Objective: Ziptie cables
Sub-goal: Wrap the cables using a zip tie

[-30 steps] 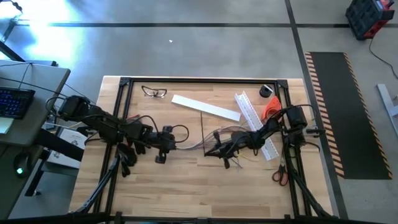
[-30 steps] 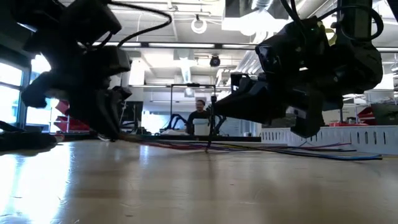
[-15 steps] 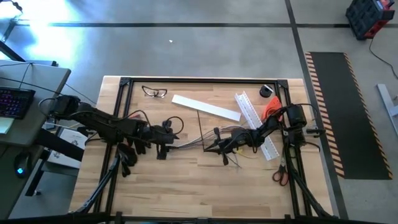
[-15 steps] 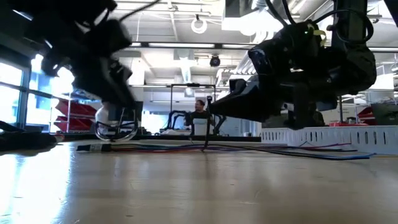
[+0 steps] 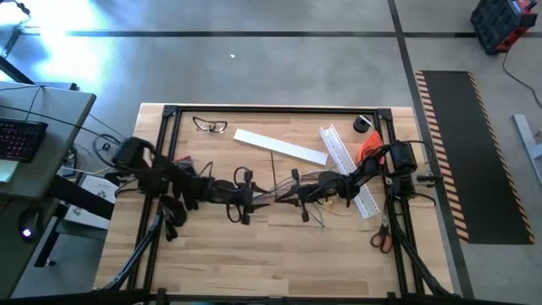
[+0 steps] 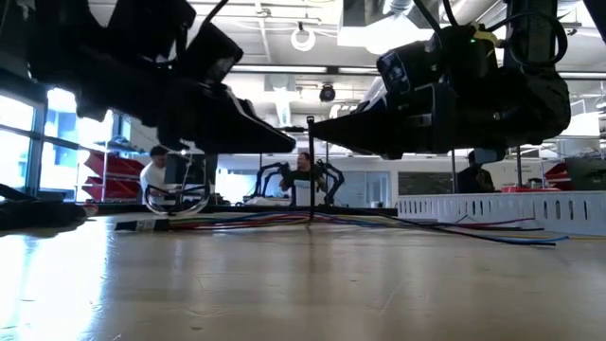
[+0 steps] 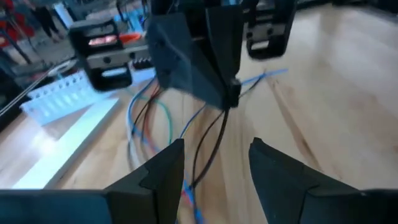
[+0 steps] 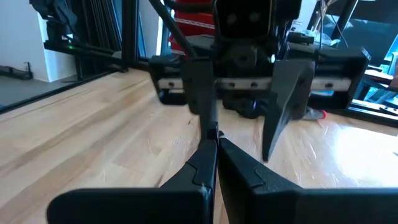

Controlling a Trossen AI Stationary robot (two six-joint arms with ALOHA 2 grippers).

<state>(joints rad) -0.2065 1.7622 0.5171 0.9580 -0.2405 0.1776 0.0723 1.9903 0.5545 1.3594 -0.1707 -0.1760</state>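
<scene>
Cables [image 5: 269,193] lie loose across the middle of the table [image 5: 254,254], fanned and unbound, so the tying looks to be at an early stage: the ziptie [image 6: 311,170] stands upright between the two hands, pinched in the closed fingers of the right hand [image 5: 294,192], and has yet to be looped round the bundle and cinched. The left hand [image 7: 214,168] faces it just beside, its fingers spread apart and empty, seemingly ready to take the strip's free end.

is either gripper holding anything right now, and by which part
The right gripper is shut on the ziptie, pinching its upper end. The left gripper is open just beside the strip, holding nothing.
</scene>
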